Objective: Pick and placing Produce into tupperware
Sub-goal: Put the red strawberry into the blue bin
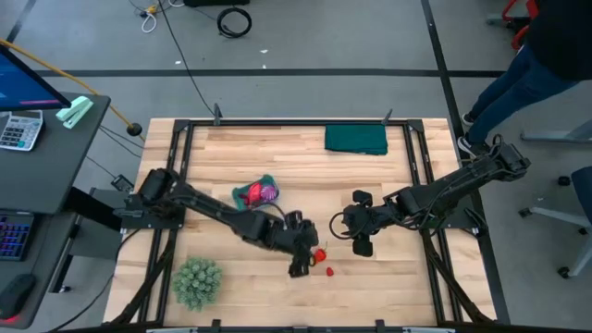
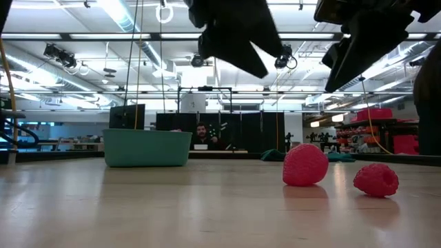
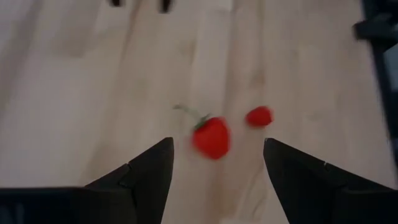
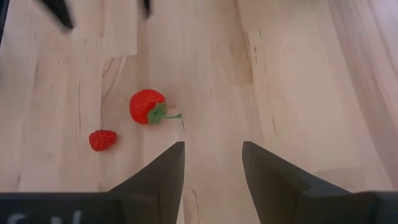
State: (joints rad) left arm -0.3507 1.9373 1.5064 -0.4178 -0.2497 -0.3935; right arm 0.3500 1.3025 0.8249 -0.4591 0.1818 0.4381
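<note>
A red strawberry (image 1: 319, 254) with a green stem and a small red raspberry (image 1: 329, 271) lie on the wooden table near its front middle. In the left wrist view the strawberry (image 3: 211, 137) shows just ahead of my open left gripper (image 3: 217, 146), which hangs above the table and touches nothing, and the raspberry (image 3: 259, 116) lies beyond it. My right gripper (image 4: 212, 146) hovers open to the right of both pieces. The teal tupperware (image 1: 242, 188) stands at centre left, with a red piece (image 1: 248, 195) and a magenta piece (image 1: 268, 192) in it.
A fuzzy green ball-like plant (image 1: 197, 282) sits at the front left. A dark green folded cloth (image 1: 356, 139) lies at the far edge. Black frame rails (image 1: 185, 148) run along the table's sides. A person's legs (image 1: 518, 83) show beyond the far right corner.
</note>
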